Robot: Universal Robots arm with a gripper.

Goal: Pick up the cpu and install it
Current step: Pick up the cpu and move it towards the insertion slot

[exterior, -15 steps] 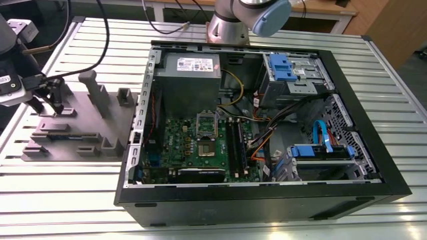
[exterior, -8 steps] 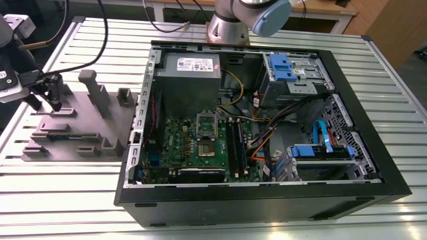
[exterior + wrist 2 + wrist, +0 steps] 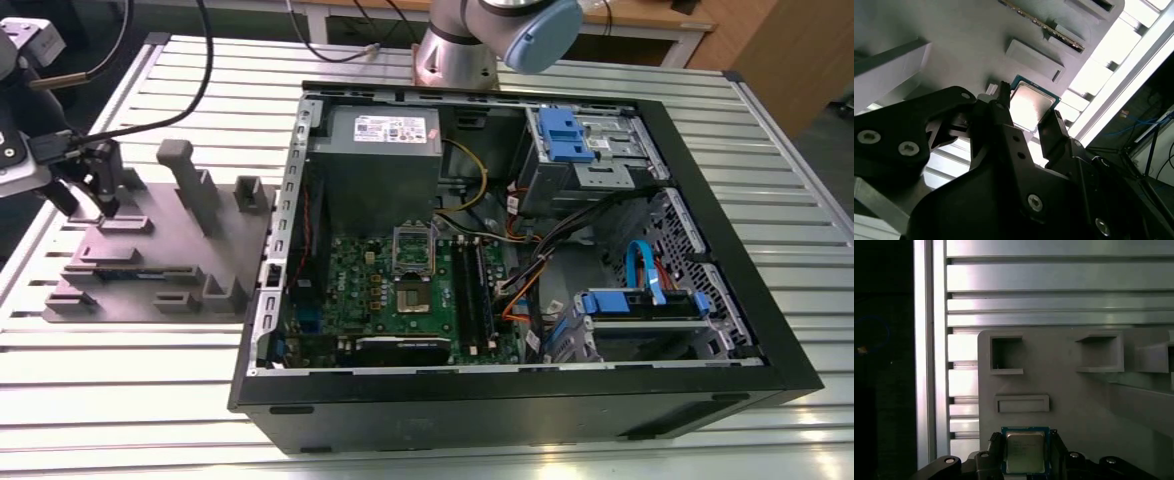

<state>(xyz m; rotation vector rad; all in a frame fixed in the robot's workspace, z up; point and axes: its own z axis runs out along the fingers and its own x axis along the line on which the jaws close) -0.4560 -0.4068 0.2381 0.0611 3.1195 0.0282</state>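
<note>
Item: small flat square silver cpu (image 3: pixel 1025 451), held above grey moulded holder (image 3: pixel 1069 390). Black gripper (image 3: pixel 1026 446) straddles it; grip is closed on it. Carry and installation in open black computer case (image 3: pixel 534 405) outstanding.

The pincer (image 3: pixel 1025 441) apparently clasps the cpu (image 3: pixel 1025 454) at the grey fixture's (image 3: pixel 1079 407) edge.

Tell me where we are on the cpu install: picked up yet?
Done: the gripper is lined up at the cpu, which is held up off the grey fixture. In hand: moving the cpu away. The gripper has hold of it, and the cpu is lifted. Left: the carry to the motherboard inside the computer case, and the seating.
</note>
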